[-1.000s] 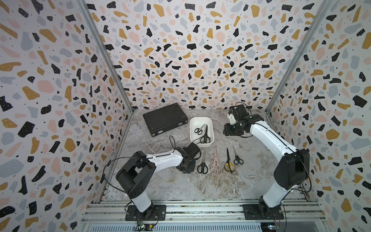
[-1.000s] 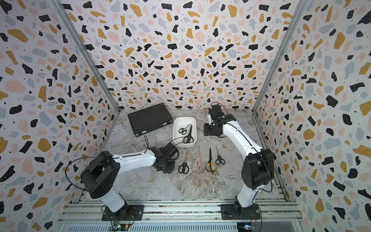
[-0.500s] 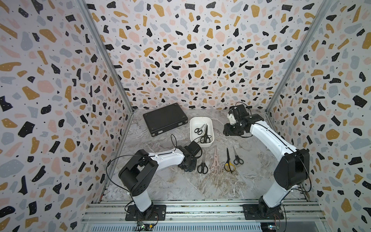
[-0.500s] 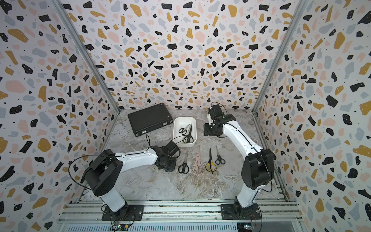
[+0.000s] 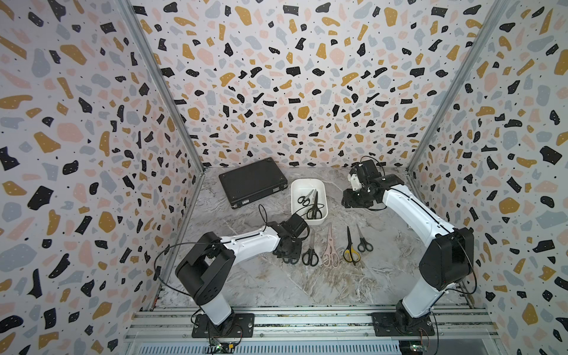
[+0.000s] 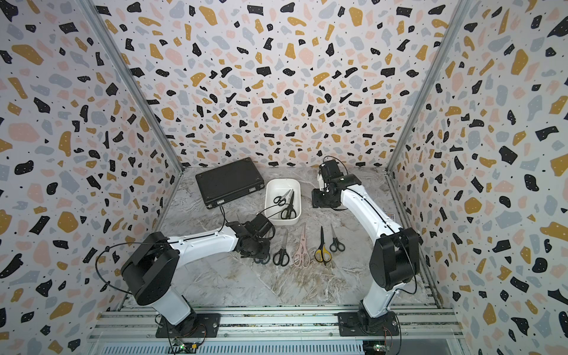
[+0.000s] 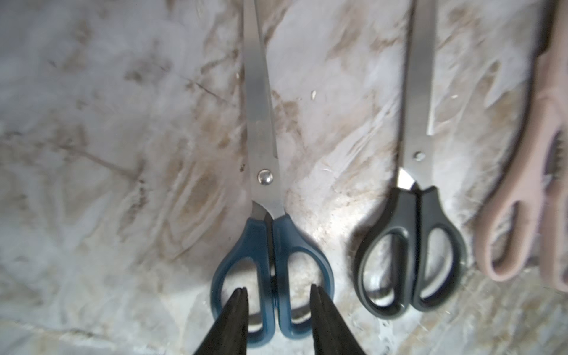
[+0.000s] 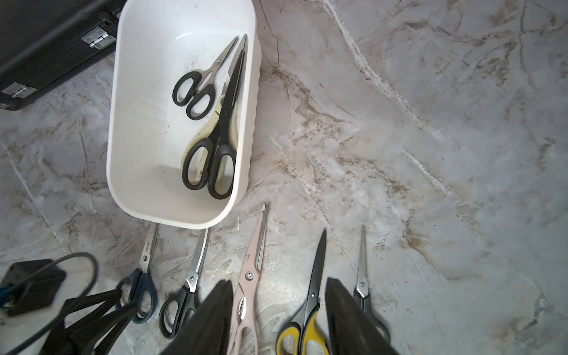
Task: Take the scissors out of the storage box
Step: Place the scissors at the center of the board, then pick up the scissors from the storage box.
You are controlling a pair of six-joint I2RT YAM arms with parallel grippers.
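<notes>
Two steel-bladed scissors (image 8: 212, 123) in glossy tub (image 8: 123, 123)

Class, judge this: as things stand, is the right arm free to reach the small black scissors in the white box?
Probably yes. The right gripper hangs open beside the storage box, which has no lid, and the small black scissors lie uncovered.

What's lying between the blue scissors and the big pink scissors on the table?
One pair: the black-handled scissors lie between the blue scissors and the pink scissors, blades all pointing the same way. The left wrist view shows it best.
</notes>
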